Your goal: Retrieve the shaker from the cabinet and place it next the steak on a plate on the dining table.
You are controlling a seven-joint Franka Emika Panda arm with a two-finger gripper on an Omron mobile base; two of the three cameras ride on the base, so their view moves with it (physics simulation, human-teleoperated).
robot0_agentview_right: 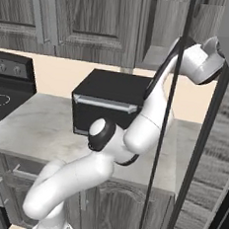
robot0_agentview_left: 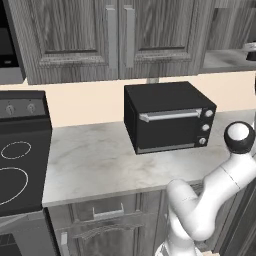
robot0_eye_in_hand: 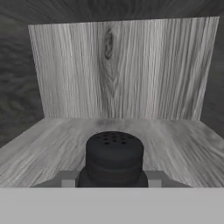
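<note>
The small black shaker (robot0_eye_in_hand: 114, 157), its top dotted with holes, stands upright on the grey wood-grain shelf inside the cabinet (robot0_eye_in_hand: 118, 65). My gripper (robot0_eye_in_hand: 113, 180) is shut on the shaker, one finger on each side of its lower body. In the right base view my arm reaches up and right, with the wrist (robot0_agentview_right: 207, 60) at the open cabinet compartment (robot0_agentview_right: 157, 46). The cabinet's closed panelled doors (robot0_agentview_left: 75, 35) hang to the left of it. The steak, the plate and the dining table are out of view.
A black toaster oven (robot0_agentview_left: 170, 117) sits on the marble counter (robot0_agentview_left: 90, 160) right under the cabinet. A black stove top (robot0_agentview_left: 17, 160) lies at the left. The open cabinet door's dark edge (robot0_agentview_right: 168, 121) crosses in front of my arm.
</note>
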